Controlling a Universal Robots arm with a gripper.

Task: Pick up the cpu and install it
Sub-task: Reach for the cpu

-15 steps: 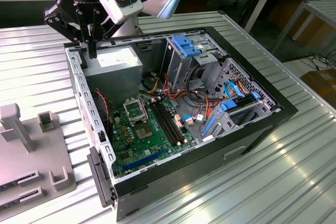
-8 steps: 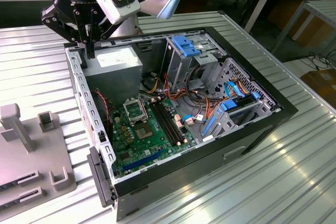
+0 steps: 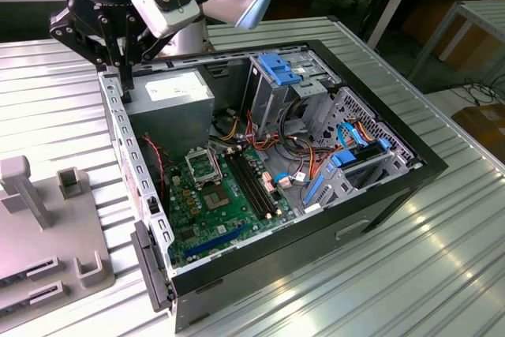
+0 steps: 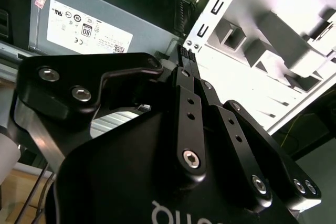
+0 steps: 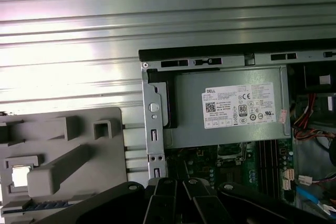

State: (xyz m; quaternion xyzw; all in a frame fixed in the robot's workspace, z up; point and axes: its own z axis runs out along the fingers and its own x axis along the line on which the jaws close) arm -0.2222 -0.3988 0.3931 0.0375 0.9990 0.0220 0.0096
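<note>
The cpu [image 5: 20, 176] looks like a small pale square chip lying in a recess of the grey fixture [image 5: 63, 145] beside the case. My gripper [image 3: 124, 78] hangs over the back corner of the open computer case [image 3: 410, 165], above the grey power supply [image 3: 170, 92]. Its black fingers [image 4: 185, 72] come together at the tips with nothing between them, so it is shut. On the green motherboard [image 3: 197, 219] the square metal socket frame [image 3: 203, 165] lies in front of the power supply; its edge also peeks out in the first wrist view [image 5: 231, 153].
The case sits on a ribbed metal table [image 3: 442, 258]. Blue drive brackets [image 3: 278, 69] and cable bundles [image 3: 347, 136] fill the case's side on the exterior view's right. The grey fixture [image 3: 47, 219] with upright posts stands at the exterior view's left.
</note>
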